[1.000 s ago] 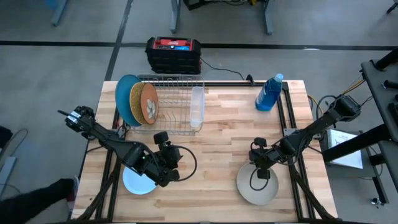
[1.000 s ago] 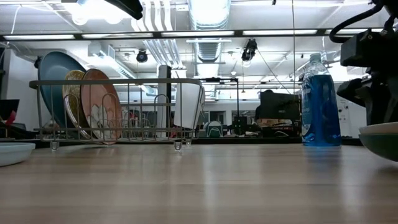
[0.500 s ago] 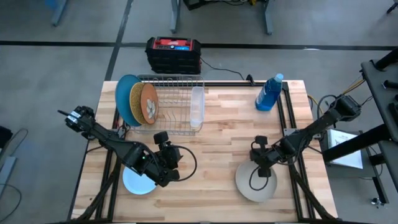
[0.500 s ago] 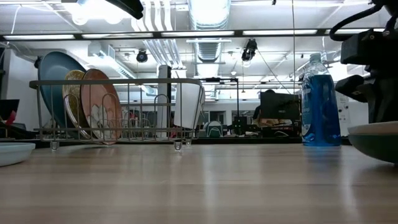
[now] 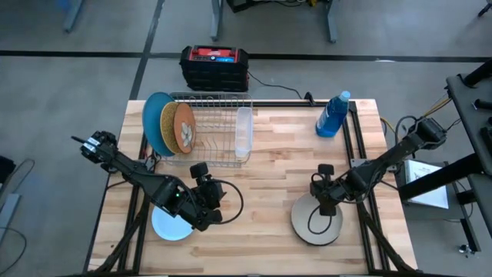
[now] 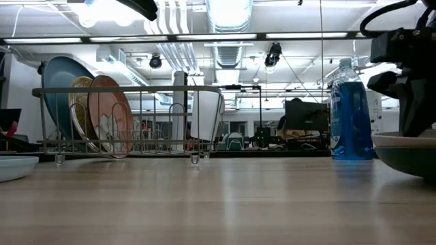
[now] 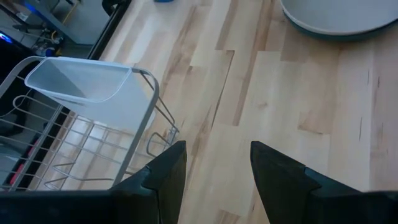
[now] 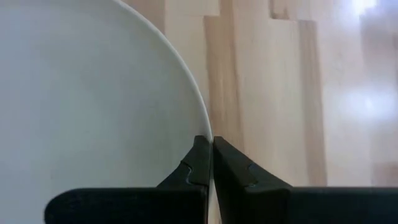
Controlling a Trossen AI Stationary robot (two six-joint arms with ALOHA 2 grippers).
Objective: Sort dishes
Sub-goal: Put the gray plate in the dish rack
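A beige-grey plate (image 5: 315,225) lies at the table's near right, and my right gripper (image 5: 326,203) is shut on its far rim. The low view shows the same plate (image 6: 407,151) tilted. A small pale blue plate (image 5: 169,225) lies flat at the near left. My left gripper (image 5: 214,201) hovers open beside it, nothing between its fingers (image 7: 165,180). A large blue plate (image 5: 154,121), a gold speckled one (image 5: 168,127) and a brownish one (image 5: 184,127) stand on edge in the wire rack (image 5: 215,131). My right gripper pinches the beige-grey plate's far rim (image 8: 207,134) between its two fingers (image 8: 200,163). One finger is over the plate's inner face and one outside the rim. The fingers come steeply from above. The held rim is tipped up; the plate's underside (image 6: 412,173) looks down near the table.
A clear plastic cup (image 5: 244,132) lies at the rack's right end. A blue bottle (image 5: 333,115) stands at the far right. A black and red box (image 5: 214,66) sits beyond the far edge. Bare wood lies between the two plates.
My right gripper has risen slightly and tipped. The beige-grey plate's far rim has come up with it, and the plate has shifted a little toward the table's far side.
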